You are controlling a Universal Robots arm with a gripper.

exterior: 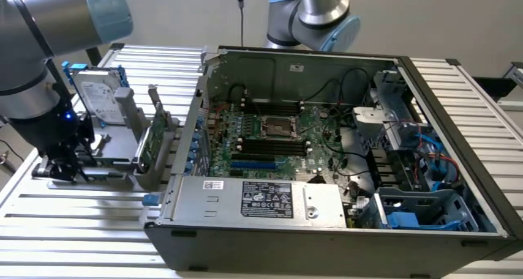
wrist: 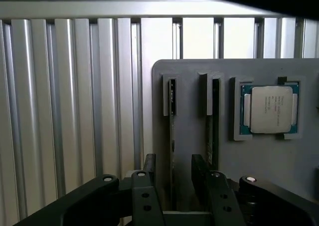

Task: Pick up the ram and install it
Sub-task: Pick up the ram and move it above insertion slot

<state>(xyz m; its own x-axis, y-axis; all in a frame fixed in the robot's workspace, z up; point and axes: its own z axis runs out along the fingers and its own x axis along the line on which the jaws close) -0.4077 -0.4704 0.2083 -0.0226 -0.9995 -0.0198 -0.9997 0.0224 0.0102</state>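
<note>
Now, at the holder: the gripper (exterior: 63, 169) is seen at the exterior view's left, lowered over a grey holder (exterior: 122, 169) on the slatted desk (exterior: 82, 212).
Fingers: part open, as seen in the wrist view, where one finger (wrist: 147, 186) and the other finger (wrist: 209, 191) are parted with a gap between them; nothing is held.
Ram: a thin green stick (wrist: 172, 136) is stood on edge in a slot of the holder (wrist: 279, 161), lower centre of the wrist frame.
Key relation: the ram is placed in the gap between the two fingers, nearer to the finger on the slatted side; whether it is touched cannot be told. Its long axis is run straight out from the fingers, along the gap and not across it.
Neighbours: a second stick (wrist: 214, 126) is set in the next slot, just beside, in line with the other finger; a silver processor (wrist: 269, 109) is seated in a recess further along.
Case: the open computer case (exterior: 343, 169) is placed at the centre of the exterior view, well apart from the gripper; its black slots (exterior: 270, 147) are exposed on the board.
Progress: judged as the pick not yet made.
</note>
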